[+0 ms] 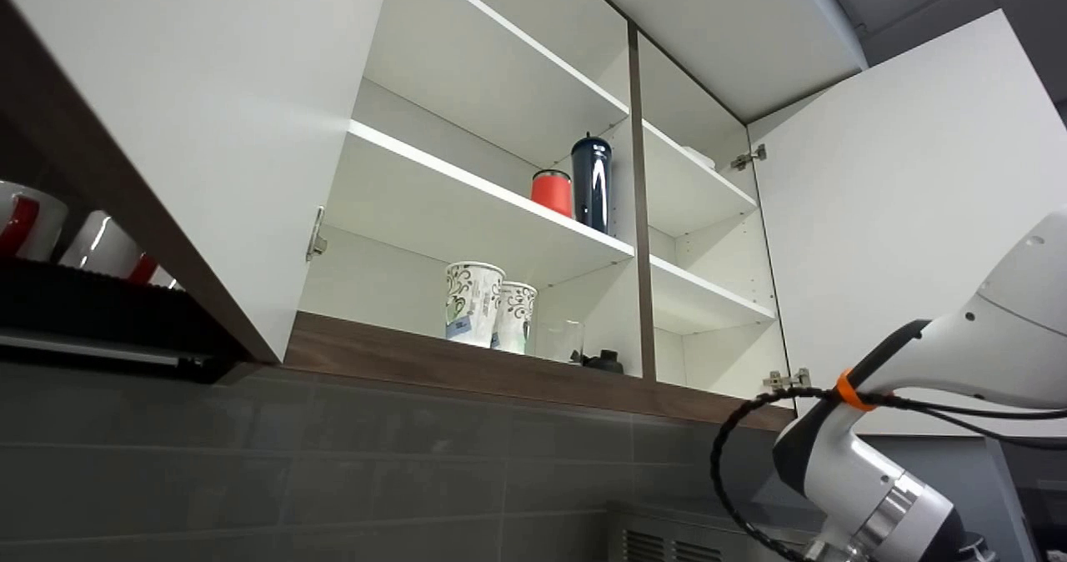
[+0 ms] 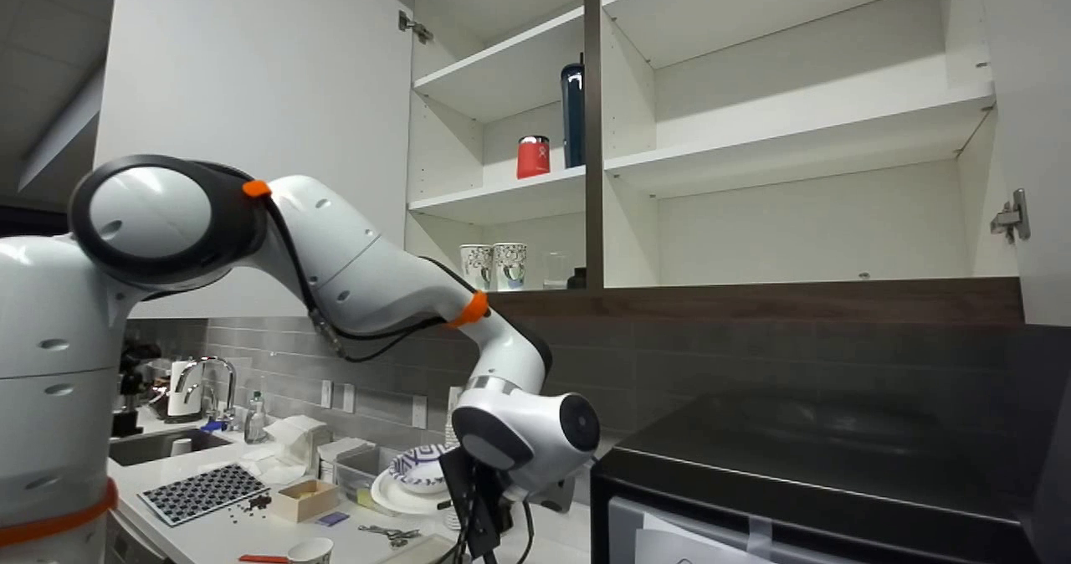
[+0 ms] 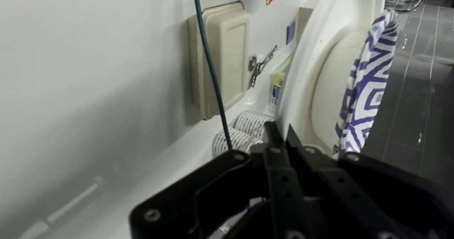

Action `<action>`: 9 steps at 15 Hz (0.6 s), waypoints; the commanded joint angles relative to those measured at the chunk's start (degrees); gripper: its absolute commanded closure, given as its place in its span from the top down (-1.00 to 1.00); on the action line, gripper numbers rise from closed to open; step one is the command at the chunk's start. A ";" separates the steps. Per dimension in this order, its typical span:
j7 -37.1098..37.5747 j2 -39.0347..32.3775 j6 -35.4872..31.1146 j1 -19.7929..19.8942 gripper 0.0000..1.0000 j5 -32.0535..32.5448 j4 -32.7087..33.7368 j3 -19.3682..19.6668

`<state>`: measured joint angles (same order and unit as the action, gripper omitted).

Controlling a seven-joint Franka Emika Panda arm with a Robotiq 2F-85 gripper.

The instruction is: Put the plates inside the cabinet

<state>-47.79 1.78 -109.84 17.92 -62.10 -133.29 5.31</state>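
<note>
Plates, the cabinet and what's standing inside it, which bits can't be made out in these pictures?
White plate: wrist view, cut off by the top edge.
Patterned plate: wrist view, lower end hidden behind the gripper.
Cabinet: in an exterior view, cut off by the top edge.
Small black object: in an exterior view, partly hidden by the brown post; too small to identify.

papery plates (image 3: pixel 367 93) — smooth, wood-edged cabinet (image 1: pixel 467 220)

Cabinet (image 1: pixel 500 87) in both exterior views
</note>
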 commanded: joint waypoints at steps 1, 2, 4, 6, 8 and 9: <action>3.09 9.91 -0.82 -3.23 -0.98 -0.10 -4.34 2.26; 4.08 11.89 -1.23 -3.79 -0.98 0.08 -4.77 2.24; 6.06 15.25 -0.96 -4.74 -0.98 0.09 -5.23 2.15; 5.12 12.50 -0.23 -5.25 -0.93 0.42 -2.69 2.95; 6.54 15.12 -0.27 -5.84 -0.93 0.45 -3.39 2.81; 6.69 15.73 -0.29 -5.90 -0.93 0.47 -3.72 2.80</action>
<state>-41.34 17.49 -109.85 13.66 -62.06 -137.07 6.57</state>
